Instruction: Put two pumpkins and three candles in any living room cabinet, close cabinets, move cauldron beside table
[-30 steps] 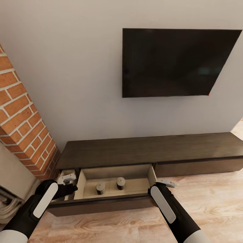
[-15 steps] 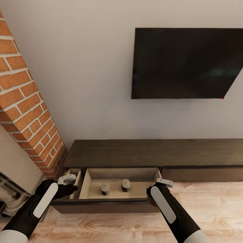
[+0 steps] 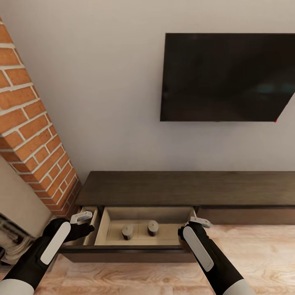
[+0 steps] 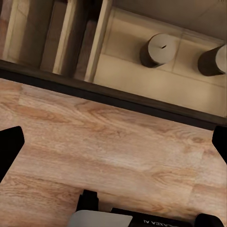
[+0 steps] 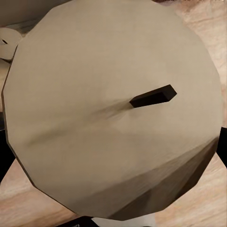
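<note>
The only readable text is a partly cut-off white "AXEA AI" on the dark robot body [image 4: 142,218], in the left wrist view, below the drawer [image 4: 156,80].

The candle [image 5: 113,109] in my right gripper [image 3: 200,222] sits so close to that wrist camera that its top nearly fills the frame, with my fingers still showing at the left and right edges. From the head, my forearm hides the grip. In my left wrist view a second candle [image 4: 213,60] is cut by the edge.
</note>
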### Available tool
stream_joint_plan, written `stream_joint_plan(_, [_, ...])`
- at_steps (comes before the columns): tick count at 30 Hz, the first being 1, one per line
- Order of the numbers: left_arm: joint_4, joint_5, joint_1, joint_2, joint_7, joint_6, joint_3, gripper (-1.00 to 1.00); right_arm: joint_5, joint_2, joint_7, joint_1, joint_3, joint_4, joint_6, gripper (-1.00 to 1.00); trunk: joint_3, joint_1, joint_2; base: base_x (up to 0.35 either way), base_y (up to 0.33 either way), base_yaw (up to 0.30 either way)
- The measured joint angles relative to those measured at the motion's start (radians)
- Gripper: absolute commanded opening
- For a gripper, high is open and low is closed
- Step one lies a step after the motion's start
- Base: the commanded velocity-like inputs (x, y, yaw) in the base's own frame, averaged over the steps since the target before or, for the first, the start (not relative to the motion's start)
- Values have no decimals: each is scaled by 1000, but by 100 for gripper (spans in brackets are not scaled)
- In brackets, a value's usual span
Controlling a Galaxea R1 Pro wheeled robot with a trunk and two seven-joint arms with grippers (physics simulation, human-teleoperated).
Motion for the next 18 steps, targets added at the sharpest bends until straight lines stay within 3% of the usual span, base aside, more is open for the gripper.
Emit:
stream_joint_plan(5, [0,0,0,1,0,1,0,100,0,1,8,0,0,2,-5,-100,0,0,0,142,-78,0])
stream_joint_plan(9, [-3,0,0,2,-1,2,0,100,-1,8,33,-6,44,5,-12,-100,0,0,0,18,-11,0])
stream_joint_plan(12, [-11,0,0,1,0,3,-1,100,0,39,35,-58,63,21,-5,-100,0,0,0,3,-2,0])
stream_joint_plan(18, [-13,0,0,2,0,3,0,100,2,56,70,-203,70,157,-5,-100,0,0,0,0,0,0])
